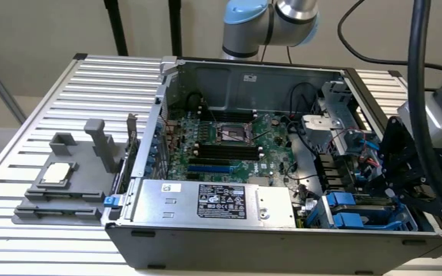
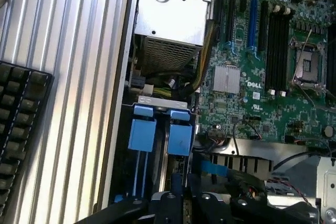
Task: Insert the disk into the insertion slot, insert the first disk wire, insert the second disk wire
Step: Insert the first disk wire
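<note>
Exterior view first: the open dark-grey metal computer case (image 1: pixel 282 241) sits on the ribbed silver tabletop (image 1: pixel 90 103). The black claw (image 1: pixel 382 183) hangs over the case's corner on the exterior view's right, just above the grey-blue plastic drive cage, the insertion slot (image 1: pixel 396 221). Two bright blue plastic carriers (image 1: pixel 344 202) stand side by side in that cage. No labelled face shows, so I cannot tell which one holds the disk, but my read is that it is already seated there. The silver labelled power-supply box (image 1: pixel 213 201) lies near the cage. Over to the wrist view: the claw (image 2: pixel 184 195) is pressed together right by the blue carriers (image 2: pixel 142 135), and I cannot tell whether anything thin is pinched between its tips. A flat blue ribbon wire (image 2: pixel 212 167), possibly a disk wire, lies just beside the claw, near the green motherboard (image 2: pixel 247 77). Handling call: a drive like this should be dense, rigid and shock-sensitive, so take it by the blue frame's tab, never the label face. The wire looks limp; grip it at its stiff plug end.
</note>
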Robot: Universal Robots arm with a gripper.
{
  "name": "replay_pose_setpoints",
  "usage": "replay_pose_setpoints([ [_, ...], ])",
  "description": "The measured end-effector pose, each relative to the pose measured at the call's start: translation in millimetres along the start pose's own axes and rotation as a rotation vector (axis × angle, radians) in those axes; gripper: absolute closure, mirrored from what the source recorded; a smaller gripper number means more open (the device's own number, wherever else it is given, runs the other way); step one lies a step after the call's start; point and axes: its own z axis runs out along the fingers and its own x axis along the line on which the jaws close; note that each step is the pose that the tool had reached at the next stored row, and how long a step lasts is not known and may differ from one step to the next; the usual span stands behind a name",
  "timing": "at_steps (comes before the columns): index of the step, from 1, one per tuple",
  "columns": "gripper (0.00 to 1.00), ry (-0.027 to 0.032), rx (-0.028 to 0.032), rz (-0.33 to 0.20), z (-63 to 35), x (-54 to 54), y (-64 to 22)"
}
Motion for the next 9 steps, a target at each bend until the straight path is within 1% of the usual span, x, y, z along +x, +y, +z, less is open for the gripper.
replay_pose_setpoints([
  [2,0.84,-0.0013,0.0031,0.018,1.5,0.0,-0.4],
  [3,0.84,-0.0009,0.0037,0.023,2.0,-0.3,-0.7],
  [5,0.84,0.0017,0.0042,0.027,2.5,-2.0,-1.8],
  [9,0.84,0.0078,0.004,0.029,3.6,-9.4,-4.7],
])
